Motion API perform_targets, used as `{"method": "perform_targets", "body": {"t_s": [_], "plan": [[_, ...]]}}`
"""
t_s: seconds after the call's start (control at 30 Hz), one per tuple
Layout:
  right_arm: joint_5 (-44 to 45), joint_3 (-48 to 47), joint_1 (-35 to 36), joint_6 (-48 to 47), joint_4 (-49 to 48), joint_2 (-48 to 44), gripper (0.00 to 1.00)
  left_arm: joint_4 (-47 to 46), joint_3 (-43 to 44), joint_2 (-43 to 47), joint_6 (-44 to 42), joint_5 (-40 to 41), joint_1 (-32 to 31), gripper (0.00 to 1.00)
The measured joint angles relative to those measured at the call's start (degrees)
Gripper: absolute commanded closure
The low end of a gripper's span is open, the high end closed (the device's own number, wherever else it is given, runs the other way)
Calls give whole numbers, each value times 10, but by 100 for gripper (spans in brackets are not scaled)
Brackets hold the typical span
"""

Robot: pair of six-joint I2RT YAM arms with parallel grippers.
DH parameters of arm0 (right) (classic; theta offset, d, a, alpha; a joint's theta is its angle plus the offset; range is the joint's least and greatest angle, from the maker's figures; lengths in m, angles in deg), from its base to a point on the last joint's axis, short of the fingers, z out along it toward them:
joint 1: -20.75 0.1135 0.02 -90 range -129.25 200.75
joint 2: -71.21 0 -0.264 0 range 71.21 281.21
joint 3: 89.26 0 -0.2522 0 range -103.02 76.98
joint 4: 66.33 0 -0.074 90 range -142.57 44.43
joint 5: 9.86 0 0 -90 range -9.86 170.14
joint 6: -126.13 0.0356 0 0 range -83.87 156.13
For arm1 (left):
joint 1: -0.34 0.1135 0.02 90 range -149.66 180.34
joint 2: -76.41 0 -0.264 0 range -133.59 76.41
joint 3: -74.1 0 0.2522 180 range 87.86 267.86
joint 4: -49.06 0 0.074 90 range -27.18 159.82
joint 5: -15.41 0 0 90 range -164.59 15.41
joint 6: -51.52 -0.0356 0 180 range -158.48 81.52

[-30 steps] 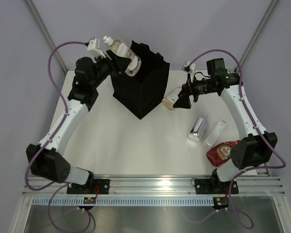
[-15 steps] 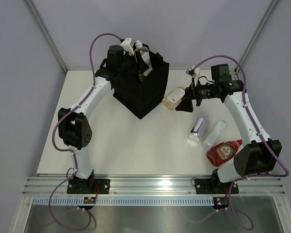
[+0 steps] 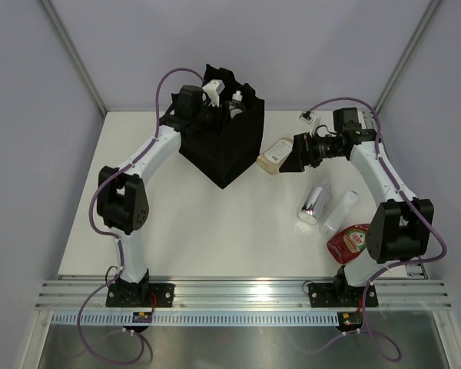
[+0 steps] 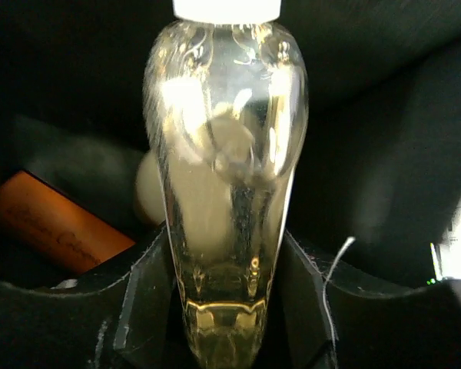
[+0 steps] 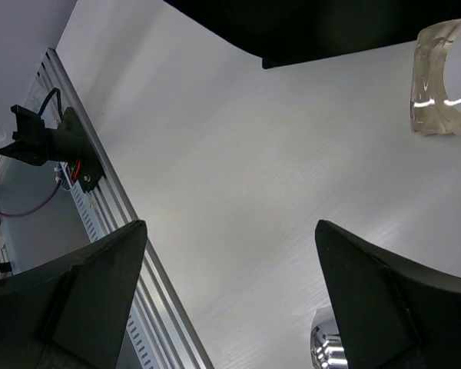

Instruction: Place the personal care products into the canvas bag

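I see the black canvas bag [image 3: 229, 157] standing open on the bench [image 3: 184, 223], with the clear amber bottle [image 4: 223, 154] and the orange bottle [image 4: 54, 231] inside. The peach bottle [image 3: 275, 154] lies just beside it. The silver bottle [image 3: 316, 201], white bottle [image 3: 342, 210] and red bottle [image 3: 352, 240] lie farther right.

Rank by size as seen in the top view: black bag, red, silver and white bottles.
1. black bag
2. red bottle, partly hidden
3. silver bottle and white bottle: too alike to rank
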Motion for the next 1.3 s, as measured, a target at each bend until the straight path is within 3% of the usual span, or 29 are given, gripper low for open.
{"method": "perform_targets", "body": {"t_s": [0.1,0.3,0.43,0.53,0.7,0.87,1.0,1.3], "plan": [[9,0,-10,10,-1,12,0,-6,-15,-4,0,-21,3,36],[39,-5,-22,5,15,29,0,-50,-26,-4,-6,-54,4,1],[49,-23,-22,-66,68,34,0,-60,-27,6,-8,-61,7,1],[50,-52,-22,-171,132,38,0,-59,-31,28,-14,-61,14,1],[67,-75,-22,-417,235,35,0,-54,-37,91,-36,-49,23,1],[139,-43,-22,-693,291,22,0,-45,-56,184,-54,-10,28,1],[208,-37,-22,-843,308,26,1,-38,-91,268,-58,27,32,1],[330,23,-19,-960,297,66,1,-28,-264,460,-15,70,49,1]]}}
